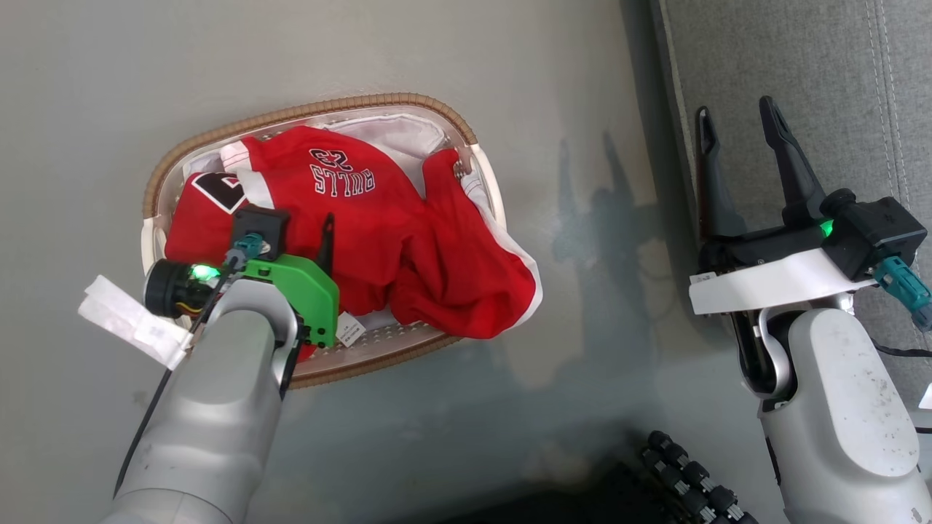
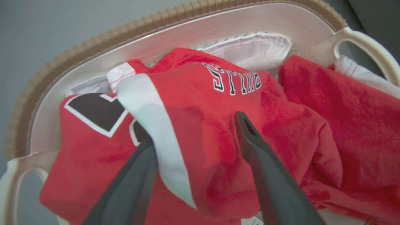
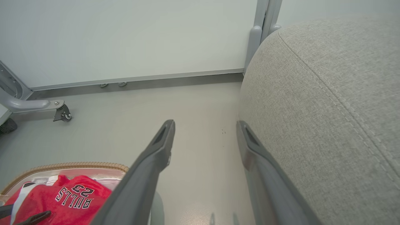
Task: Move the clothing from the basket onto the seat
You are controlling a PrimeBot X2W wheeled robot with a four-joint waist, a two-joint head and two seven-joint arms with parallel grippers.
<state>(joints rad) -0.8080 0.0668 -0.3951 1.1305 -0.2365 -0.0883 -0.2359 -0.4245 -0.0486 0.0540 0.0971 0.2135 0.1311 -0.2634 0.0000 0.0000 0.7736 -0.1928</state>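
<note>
Left gripper, lower middle of the left wrist view: fingers parted, not clamped, pressed down into the clothing, with a raised fold of red cloth and a white stripe between them. One tip tucked under the stripe. Clothing heaped inside the basket, "BULLS" lettering upside down at upper centre. In the head view's centre, one red edge draped over the basket's lower right rim. White liner peeking out by the far wall. Right gripper, right of the head view: fingers spread, holding nothing, tips beside the left edge of the seat, well apart from the basket. Grey floor under the basket.
</note>
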